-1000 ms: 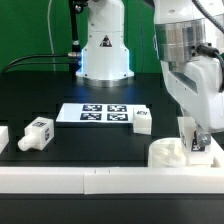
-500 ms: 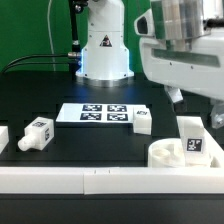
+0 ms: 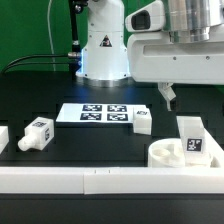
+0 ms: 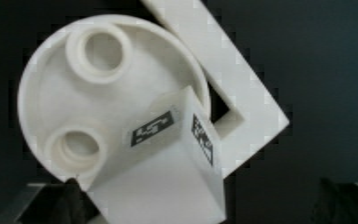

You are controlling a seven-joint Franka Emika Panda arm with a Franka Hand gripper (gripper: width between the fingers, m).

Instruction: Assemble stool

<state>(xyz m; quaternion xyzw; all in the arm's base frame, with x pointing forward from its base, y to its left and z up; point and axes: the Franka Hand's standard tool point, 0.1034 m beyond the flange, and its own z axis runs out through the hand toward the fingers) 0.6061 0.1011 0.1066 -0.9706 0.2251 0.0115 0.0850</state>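
The stool's round white seat [image 3: 166, 154] lies at the exterior view's right, against the front rail. One tagged leg [image 3: 190, 137] stands upright in it, held by nothing. My gripper [image 3: 195, 100] hangs open above and behind that leg, clear of it, with one finger [image 3: 167, 96] showing. The wrist view looks down on the seat [image 4: 78, 100], two open socket recesses and the planted leg [image 4: 158, 165], with a dark fingertip [image 4: 55, 205] beside the leg. Two loose legs [image 3: 38, 133] [image 3: 142, 120] lie on the black table.
The marker board [image 3: 98, 113] lies mid-table. White rails [image 3: 100, 182] run along the front edge, and one rail [image 4: 229, 60] passes by the seat. Another white part [image 3: 2, 136] shows at the left edge. The robot base [image 3: 103, 50] stands behind.
My gripper has opened, let go of the leg now standing in the seat, and risen well above it.
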